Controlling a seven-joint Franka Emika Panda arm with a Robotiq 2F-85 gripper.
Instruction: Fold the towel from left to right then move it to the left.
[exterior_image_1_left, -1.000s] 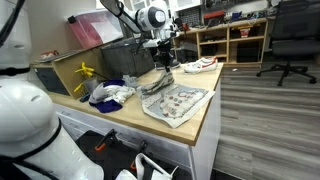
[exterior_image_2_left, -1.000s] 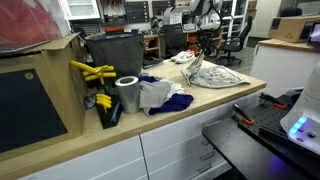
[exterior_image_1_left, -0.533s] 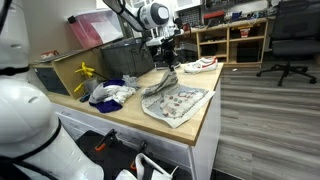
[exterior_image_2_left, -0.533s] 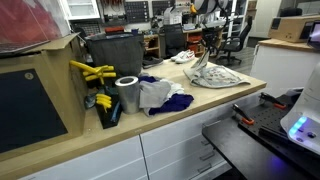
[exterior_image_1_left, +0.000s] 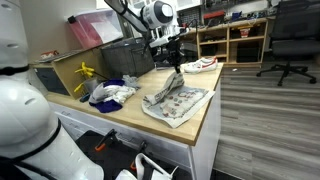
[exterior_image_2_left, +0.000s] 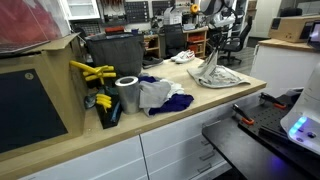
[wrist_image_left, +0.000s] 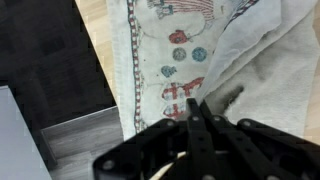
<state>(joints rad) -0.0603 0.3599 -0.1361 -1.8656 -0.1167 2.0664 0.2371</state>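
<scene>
Item: towel (exterior_image_1_left: 180, 102), patterned, lay at centre-right of the frame on the wooden surface (exterior_image_1_left: 125, 118), near its front corner, with one edge raised in a peak above the rest. Fingers (wrist_image_left: 193, 128): pressed together, pinching that raised edge; the printed side showed beneath them in the wrist view. Adjacent: heap of white and blue cloth (exterior_image_1_left: 110, 93), left of the towel in the frame and apart from it. Step judged in hand: the fold, partway, the lifted edge not yet laid over. Next move judged to call for carrying the pinched edge across to the opposite edge, lowering it flat and letting go; the shift leftward was not yet done.
</scene>
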